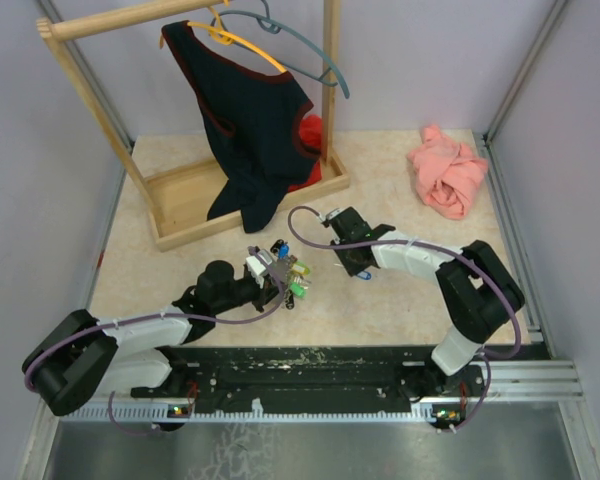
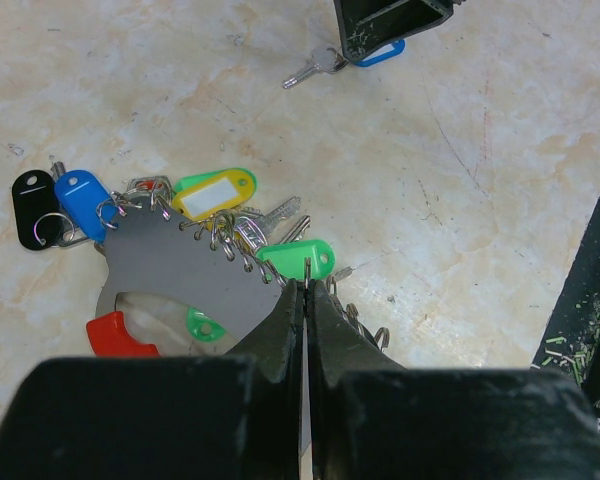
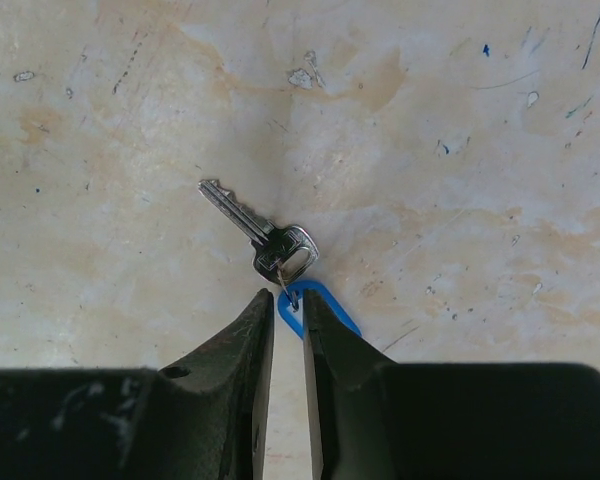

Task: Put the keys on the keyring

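Beige marbled tabletop (image 1: 360, 310) is carrying all items.

1. Left gripper (image 2: 306, 285): jaws are pressing fully together at the ringed edge of the grey keyring plate (image 2: 180, 265). Whether they are pinching it cannot be told.
2. Tagged keys (image 2: 275, 212): hanging on the plate's wire loops, with coloured tags (image 2: 215, 192) fanning out in black, blue, yellow, green and red.
3. Right gripper (image 3: 288, 298): pointing down well beyond the plate, jaws standing narrowly apart around the end of a loose blue tag (image 3: 325, 305). A firm grip cannot be confirmed.
4. Loose key (image 3: 255, 225): lying flat on the table, linked to that tag by a small ring.
5. Wooden rack (image 1: 180, 195): standing at the far left, with a dark garment (image 1: 250, 130) hanging from it.
6. Pink cloth (image 1: 448, 172): lying crumpled at the far right.
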